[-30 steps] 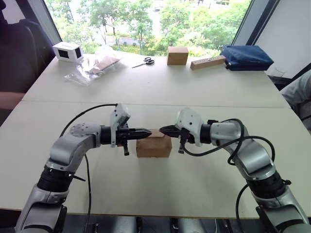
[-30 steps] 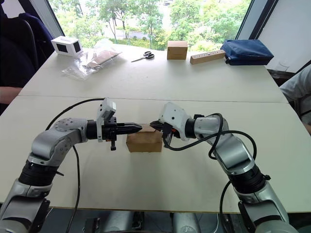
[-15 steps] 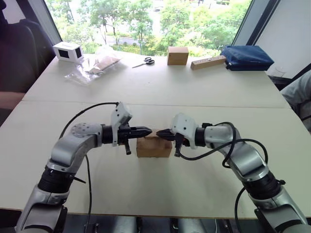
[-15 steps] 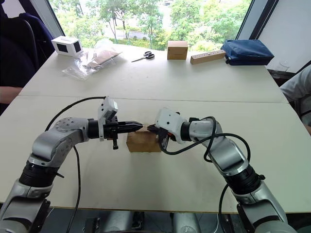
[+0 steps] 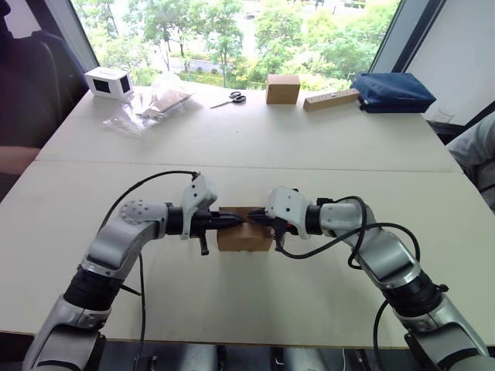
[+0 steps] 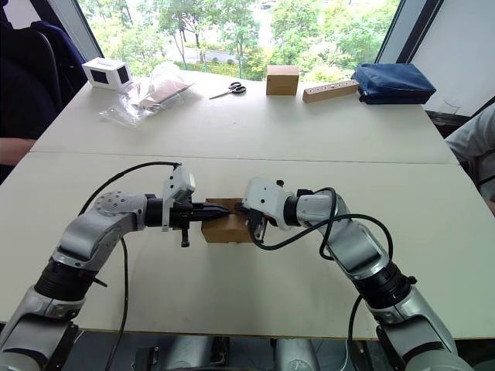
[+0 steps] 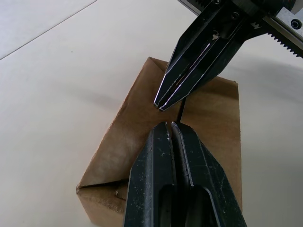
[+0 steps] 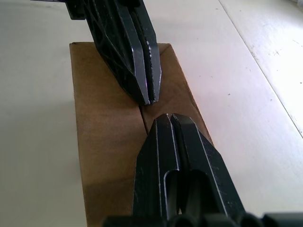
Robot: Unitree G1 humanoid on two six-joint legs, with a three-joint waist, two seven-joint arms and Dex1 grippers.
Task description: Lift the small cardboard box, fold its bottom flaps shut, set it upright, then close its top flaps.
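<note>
The small cardboard box sits upright on the white table, near the front middle. Its top flaps lie flat, with a narrow seam running between them. The bottom flaps are hidden beneath it. My left gripper reaches in from the left, shut, with its tip over the box top. My right gripper comes in from the right, also shut. The two tips nearly meet above the seam. The left wrist view shows my left gripper facing the right gripper over the box.
At the far edge of the table stand a smaller brown cube, a wooden block and a blue bag. Scissors, plastic bags and a white box lie at the far left. A person's sleeve shows at the right edge.
Both grippers have moved down over the box top, and their tips are still almost touching. The box has stayed put.
</note>
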